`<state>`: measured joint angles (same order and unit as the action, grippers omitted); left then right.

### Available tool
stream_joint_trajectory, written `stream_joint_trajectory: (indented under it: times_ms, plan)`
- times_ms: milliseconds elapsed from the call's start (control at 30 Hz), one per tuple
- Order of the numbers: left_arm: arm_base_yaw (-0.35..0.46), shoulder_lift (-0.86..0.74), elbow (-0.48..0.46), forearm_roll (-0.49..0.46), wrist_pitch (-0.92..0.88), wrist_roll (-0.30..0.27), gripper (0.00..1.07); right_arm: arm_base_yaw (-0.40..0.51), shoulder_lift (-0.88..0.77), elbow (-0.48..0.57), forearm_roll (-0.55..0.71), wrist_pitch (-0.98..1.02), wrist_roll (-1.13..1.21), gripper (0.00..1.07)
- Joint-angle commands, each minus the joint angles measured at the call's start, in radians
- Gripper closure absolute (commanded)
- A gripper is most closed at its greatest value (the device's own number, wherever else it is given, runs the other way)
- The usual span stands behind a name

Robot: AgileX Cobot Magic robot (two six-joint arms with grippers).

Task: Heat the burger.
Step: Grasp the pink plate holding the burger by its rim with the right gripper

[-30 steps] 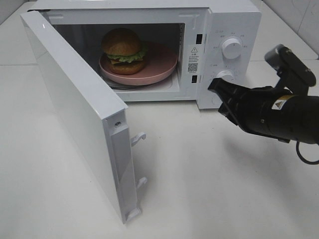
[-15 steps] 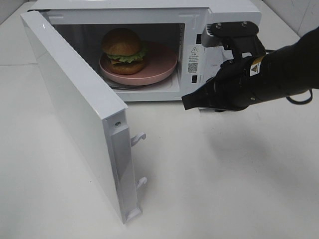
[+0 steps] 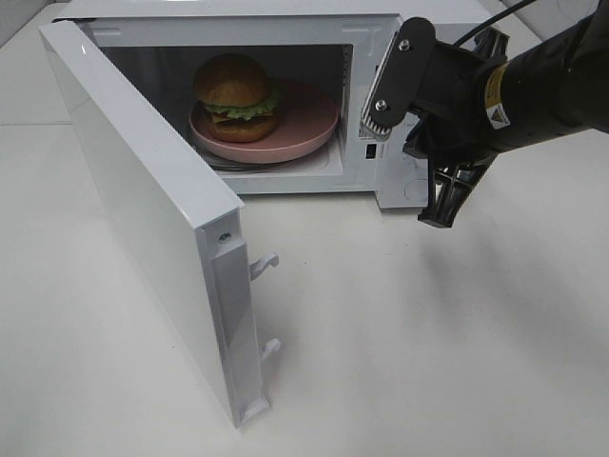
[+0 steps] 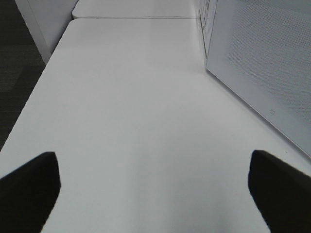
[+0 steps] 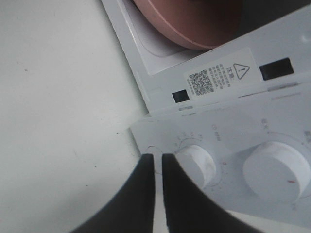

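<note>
Burger (image 3: pixel 235 93) sits on pink plate (image 3: pixel 319 119) inside microwave (image 3: pixel 457 38), at 11 o'clock. Loading looks done. Door (image 3: pixel 143 209) hangs wide open toward 8 o'clock. Right gripper (image 3: pixel 440 214), fingers pinched almost together and holding nothing, hovers just beside lower knob (image 5: pixel 197 165), at 2 o'clock. Judgement: the door must be closed before any dial is turned. Left gripper (image 4: pixel 155 191) spread wide above table (image 4: pixel 136 97), behind the door.
</note>
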<state>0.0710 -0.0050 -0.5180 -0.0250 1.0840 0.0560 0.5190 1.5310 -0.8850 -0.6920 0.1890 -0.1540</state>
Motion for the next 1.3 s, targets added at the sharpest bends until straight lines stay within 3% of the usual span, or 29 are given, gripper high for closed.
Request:
stream_joint_trajectory:
  times_ms: [33,433,600,667,700,733,767,833,1000,1100,1133,1167,1200,1233,1267,1300]
  plan:
    - [0.005,-0.014,0.0,-0.005,-0.013,0.003,0.09,-0.001,-0.01,-0.012,-0.071,0.002,-0.063,0.97]
    - [0.005,-0.014,0.0,-0.005,-0.013,0.003,0.09,-0.001,-0.01,-0.012,-0.01,0.069,-0.308,0.97]
    - [0.005,-0.014,0.0,-0.005,-0.013,0.003,0.09,-0.001,-0.01,-0.012,0.157,0.132,-0.473,1.01]
    - [0.005,-0.014,0.0,-0.005,-0.013,0.003,0.09,-0.001,-0.01,-0.025,0.326,0.189,-0.624,1.04]
    - [0.005,-0.014,0.0,-0.005,-0.013,0.003,0.09,-0.001,-0.01,-0.025,0.326,0.189,-0.624,1.04]
    - [0.005,-0.014,0.0,-0.005,-0.013,0.003,0.09,-0.001,-0.007,-0.047,0.429,0.241,-0.737,1.06]
    - [0.005,-0.014,0.0,-0.005,-0.013,0.003,0.09,-0.001,-0.007,-0.047,0.429,0.241,-0.737,1.06]
    - [0.005,-0.014,0.0,-0.005,-0.013,0.003,0.09,-0.004,-0.004,-0.093,0.55,0.337,-0.906,1.06]
    - [0.005,-0.014,0.0,-0.005,-0.013,0.003,0.09,-0.004,0.0,-0.158,0.583,0.419,-0.983,1.05]
    - [0.005,-0.014,0.0,-0.005,-0.013,0.003,0.09,-0.004,0.015,-0.185,0.583,0.424,-0.959,1.0]
    - [0.005,-0.014,0.0,-0.005,-0.013,0.003,0.09,-0.004,0.023,-0.191,0.591,0.41,-0.939,0.91]
    - [0.005,-0.014,0.0,-0.005,-0.013,0.003,0.09,-0.004,0.023,-0.191,0.591,0.41,-0.939,0.91]
    - [0.005,-0.014,0.0,-0.005,-0.013,0.003,0.09,-0.004,0.026,-0.195,0.593,0.402,-0.929,0.85]
    - [0.005,-0.014,0.0,-0.005,-0.013,0.003,0.09,-0.004,0.034,-0.196,0.595,0.38,-0.925,0.66]
    - [0.005,-0.014,0.0,-0.005,-0.013,0.003,0.09,-0.004,0.034,-0.196,0.595,0.38,-0.925,0.66]
    - [0.005,-0.014,0.0,-0.005,-0.013,0.003,0.09,-0.004,0.038,-0.196,0.595,0.366,-0.924,0.56]
